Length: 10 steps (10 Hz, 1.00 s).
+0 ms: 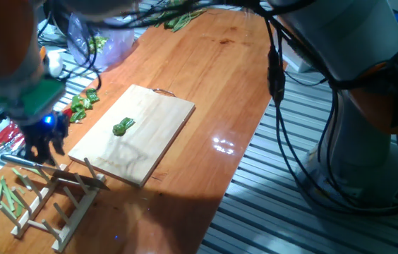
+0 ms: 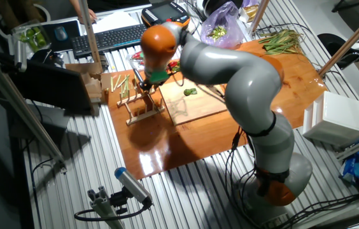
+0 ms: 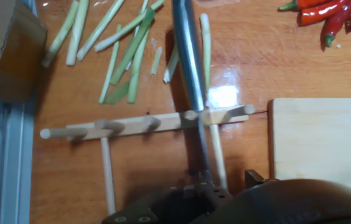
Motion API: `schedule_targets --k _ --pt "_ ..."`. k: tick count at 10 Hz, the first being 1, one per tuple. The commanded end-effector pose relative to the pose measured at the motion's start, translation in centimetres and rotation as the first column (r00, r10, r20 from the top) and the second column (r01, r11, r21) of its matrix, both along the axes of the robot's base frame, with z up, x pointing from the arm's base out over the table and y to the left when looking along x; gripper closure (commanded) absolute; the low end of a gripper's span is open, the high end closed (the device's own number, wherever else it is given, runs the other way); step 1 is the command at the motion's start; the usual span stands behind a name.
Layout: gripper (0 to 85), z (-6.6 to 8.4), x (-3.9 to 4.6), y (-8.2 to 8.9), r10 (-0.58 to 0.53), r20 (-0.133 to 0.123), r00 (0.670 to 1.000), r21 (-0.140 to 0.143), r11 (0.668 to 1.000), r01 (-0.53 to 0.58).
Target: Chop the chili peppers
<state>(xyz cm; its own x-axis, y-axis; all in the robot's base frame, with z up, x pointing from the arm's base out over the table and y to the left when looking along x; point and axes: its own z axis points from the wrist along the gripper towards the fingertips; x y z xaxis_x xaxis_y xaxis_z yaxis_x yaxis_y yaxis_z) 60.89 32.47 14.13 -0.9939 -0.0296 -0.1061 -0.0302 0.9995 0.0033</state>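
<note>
One chili pepper (image 1: 123, 127) lies curled on the cutting board (image 1: 157, 123), long axis unclear; jaws part open.

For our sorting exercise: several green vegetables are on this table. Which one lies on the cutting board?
The small wrinkled green chili pepper lies alone on the cutting board. The pale stalk strips and the green pieces lie off it on the table.

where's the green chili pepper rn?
In one fixed view, the green chili pepper lies alone on the wooden cutting board, toward its left half. The gripper is off the board's left end, by the wooden rack.
</note>
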Motion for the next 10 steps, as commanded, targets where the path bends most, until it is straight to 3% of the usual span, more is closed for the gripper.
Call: schedule_targets --k 1,3,5,7,8,10 --pt "51.0 -0.4 0.01 0.3 -0.004 0.005 1.000 -0.010 1.000 0.004" --pt "51.0 -1.3 0.75 0.5 0.007 0.003 1.000 -0.019 1.000 -0.007" --pt "51.0 -2.7 1.66 0.7 0.038 0.022 0.999 -0.049 0.998 -0.037" --pt "51.0 -3.2 2.01 0.3 0.062 0.021 0.998 -0.074 0.995 -0.060" --pt "51.0 -3.3 1.97 0.2 0.064 0.006 0.998 -0.093 0.994 -0.063" --pt "51.0 -3.8 1.83 0.1 0.049 -0.021 0.999 -0.096 0.994 -0.051"
